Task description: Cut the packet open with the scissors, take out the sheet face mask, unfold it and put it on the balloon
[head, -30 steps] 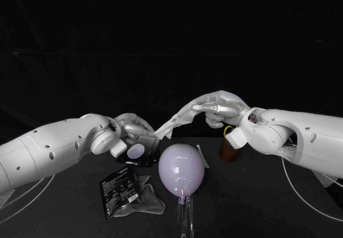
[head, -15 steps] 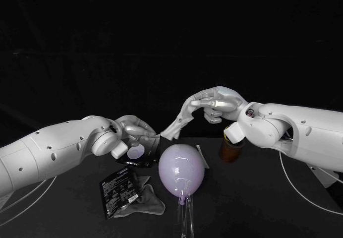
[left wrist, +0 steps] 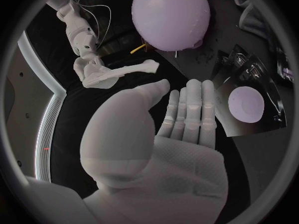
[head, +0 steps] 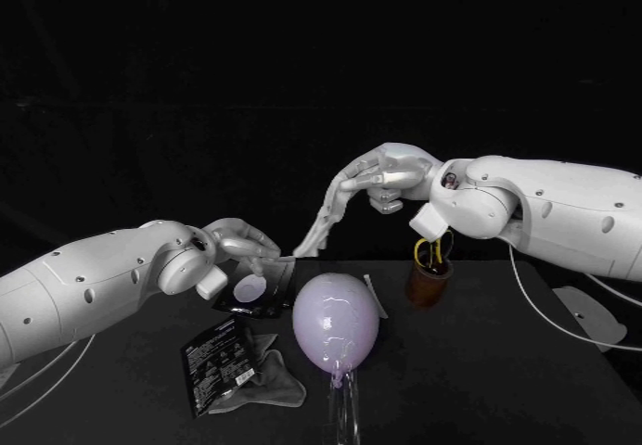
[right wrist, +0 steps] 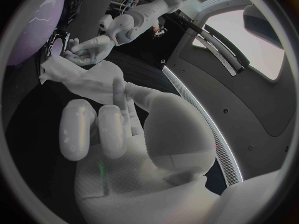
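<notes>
Packet: the black packet lies flat on the table, nearest the robot, on its left side.
Grey sheet: a crumpled grey sheet lies just beside the packet, touching its edge.
Balloon: the pale lilac balloon lies in the middle of the table, its knot toward the robot, with a clear stem running out from the knot.
Black pouch: a black pouch with a pale disc on its face sits just beside the balloon, under the left hand.
Left hand: the left hand hovers over the pouch – in the left wrist view its fingers lie straight with the thumb apart, and it holds nothing.
Scissors: the yellow-handled scissors stand in a brown cup beyond the balloon, on the robot's right.
Mask: the sheet face mask hangs in the air as a twisted pale strip – its lower end hangs loose near the left hand, above the balloon's far end.
Right hand: the right hand, raised above the table, pinches the mask's upper end between thumb and fingers.
</notes>
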### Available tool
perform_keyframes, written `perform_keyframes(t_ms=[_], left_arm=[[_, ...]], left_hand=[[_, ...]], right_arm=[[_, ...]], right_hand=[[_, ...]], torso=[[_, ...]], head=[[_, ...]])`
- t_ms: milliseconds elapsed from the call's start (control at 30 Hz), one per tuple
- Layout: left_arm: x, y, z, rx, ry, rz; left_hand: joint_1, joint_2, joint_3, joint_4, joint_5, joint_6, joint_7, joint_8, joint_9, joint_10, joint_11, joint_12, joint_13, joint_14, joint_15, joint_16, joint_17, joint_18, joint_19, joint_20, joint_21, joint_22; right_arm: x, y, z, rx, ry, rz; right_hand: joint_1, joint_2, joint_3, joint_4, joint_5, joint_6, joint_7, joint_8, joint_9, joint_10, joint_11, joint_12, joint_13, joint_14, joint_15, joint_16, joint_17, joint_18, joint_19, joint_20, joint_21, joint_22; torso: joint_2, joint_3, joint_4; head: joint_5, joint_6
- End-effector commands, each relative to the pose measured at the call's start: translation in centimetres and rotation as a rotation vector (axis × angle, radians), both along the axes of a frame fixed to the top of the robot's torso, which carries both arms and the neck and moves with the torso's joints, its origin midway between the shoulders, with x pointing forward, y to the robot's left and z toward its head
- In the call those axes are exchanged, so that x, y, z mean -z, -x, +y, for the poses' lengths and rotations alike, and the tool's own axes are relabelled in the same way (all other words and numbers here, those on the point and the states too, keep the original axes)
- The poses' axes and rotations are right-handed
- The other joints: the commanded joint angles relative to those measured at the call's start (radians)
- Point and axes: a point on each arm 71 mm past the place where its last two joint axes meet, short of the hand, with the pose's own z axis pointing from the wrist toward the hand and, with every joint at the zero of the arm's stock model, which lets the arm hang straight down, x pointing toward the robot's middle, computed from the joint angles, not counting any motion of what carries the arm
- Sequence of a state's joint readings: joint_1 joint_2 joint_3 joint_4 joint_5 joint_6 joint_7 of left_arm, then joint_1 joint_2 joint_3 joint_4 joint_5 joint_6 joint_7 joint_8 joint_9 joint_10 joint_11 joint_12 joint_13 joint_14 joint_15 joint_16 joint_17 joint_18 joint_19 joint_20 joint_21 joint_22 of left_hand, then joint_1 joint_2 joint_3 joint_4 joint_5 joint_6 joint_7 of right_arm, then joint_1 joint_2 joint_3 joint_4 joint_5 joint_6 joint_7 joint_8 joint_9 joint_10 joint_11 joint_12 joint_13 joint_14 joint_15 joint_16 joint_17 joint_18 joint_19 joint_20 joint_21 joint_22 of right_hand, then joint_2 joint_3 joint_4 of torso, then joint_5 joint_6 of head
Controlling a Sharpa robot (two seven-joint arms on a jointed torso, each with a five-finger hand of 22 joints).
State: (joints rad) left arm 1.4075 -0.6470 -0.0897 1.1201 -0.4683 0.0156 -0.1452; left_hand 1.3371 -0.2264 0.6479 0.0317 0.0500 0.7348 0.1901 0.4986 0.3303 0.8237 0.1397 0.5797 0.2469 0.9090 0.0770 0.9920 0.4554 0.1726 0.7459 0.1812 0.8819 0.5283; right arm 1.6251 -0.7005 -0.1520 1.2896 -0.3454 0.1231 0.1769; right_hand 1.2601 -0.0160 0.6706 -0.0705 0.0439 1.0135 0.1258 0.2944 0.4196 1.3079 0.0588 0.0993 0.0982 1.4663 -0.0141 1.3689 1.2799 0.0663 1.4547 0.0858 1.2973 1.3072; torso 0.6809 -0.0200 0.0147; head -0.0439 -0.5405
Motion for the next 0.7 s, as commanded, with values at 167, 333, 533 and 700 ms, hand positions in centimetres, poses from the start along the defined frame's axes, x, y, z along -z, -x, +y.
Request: perform_keyframes(t_ms=[167,333,533,700], left_arm=[[-1.5,-1.1,0.5,-0.027,0.179,-0.149],[-2.5,-1.6,0.8,-0.045,0.287,-0.249],[-3.2,-1.9,0.9,-0.061,0.362,-0.317],[-3.5,-2.0,0.0,-0.034,0.396,-0.331]], left_hand=[[0.009,0.013,0.008,0.007,0.002,0.049,-0.002,0.011,-0.02,0.079,-0.004,-0.057,-0.066,-0.048,0.008,-0.135,-0.078,-0.003,-0.041,0.033,-0.131,-0.076],[0.009,0.003,0.045,0.016,-0.003,0.066,-0.002,-0.006,-0.043,0.146,0.001,-0.166,-0.143,-0.068,0.029,-0.327,-0.168,-0.024,-0.13,0.097,-0.35,-0.205],[0.003,-0.008,0.046,0.022,0.001,0.054,-0.002,-0.025,-0.057,0.158,0.013,-0.24,-0.182,-0.093,0.051,-0.443,-0.208,-0.033,-0.146,0.109,-0.455,-0.273],[0.004,-0.014,0.027,0.023,0.0,0.044,-0.01,-0.045,-0.07,0.163,0.031,-0.315,-0.185,-0.11,0.071,-0.546,-0.239,-0.048,-0.132,0.11,-0.531,-0.325]], right_arm=[[0.2,-0.5,0.8,-0.118,0.585,-0.09],[-0.3,-1.4,1.2,-0.048,0.86,-0.269],[-1.3,-1.8,2.6,0.047,1.042,-0.537],[-2.1,-1.4,3.8,0.105,1.108,-0.743]], right_hand=[[0.002,0.006,0.002,-0.006,0.005,0.003,-0.001,0.008,0.002,0.016,-0.005,-0.006,0.002,0.04,-0.008,0.004,0.001,-0.009,0.006,-0.004,0.004,0.18],[-0.002,0.002,0.002,-0.007,0.005,0.006,-0.003,0.014,0.006,0.021,-0.007,-0.005,0.004,0.041,-0.009,0.005,0.003,-0.011,0.008,-0.003,0.01,0.182],[-0.008,-0.003,0.0,-0.005,0.005,0.01,-0.008,0.021,0.011,0.029,-0.01,-0.003,0.006,0.042,-0.011,0.005,0.002,-0.013,0.013,-0.004,0.021,0.186],[-0.013,-0.006,0.0,-0.003,0.005,0.013,-0.011,0.027,0.015,0.035,-0.013,-0.002,0.008,0.043,-0.013,0.007,0.004,-0.015,0.018,-0.005,0.031,0.189]], torso=[[-0.001,-0.0022,-0.0005],[0.0,-0.0021,-0.0005],[0.0,-0.0018,-0.0001],[0.0,-0.0031,-0.0026]], head=[[-0.008,0.01],[-0.007,0.018],[-0.01,0.024],[-0.014,0.025]])
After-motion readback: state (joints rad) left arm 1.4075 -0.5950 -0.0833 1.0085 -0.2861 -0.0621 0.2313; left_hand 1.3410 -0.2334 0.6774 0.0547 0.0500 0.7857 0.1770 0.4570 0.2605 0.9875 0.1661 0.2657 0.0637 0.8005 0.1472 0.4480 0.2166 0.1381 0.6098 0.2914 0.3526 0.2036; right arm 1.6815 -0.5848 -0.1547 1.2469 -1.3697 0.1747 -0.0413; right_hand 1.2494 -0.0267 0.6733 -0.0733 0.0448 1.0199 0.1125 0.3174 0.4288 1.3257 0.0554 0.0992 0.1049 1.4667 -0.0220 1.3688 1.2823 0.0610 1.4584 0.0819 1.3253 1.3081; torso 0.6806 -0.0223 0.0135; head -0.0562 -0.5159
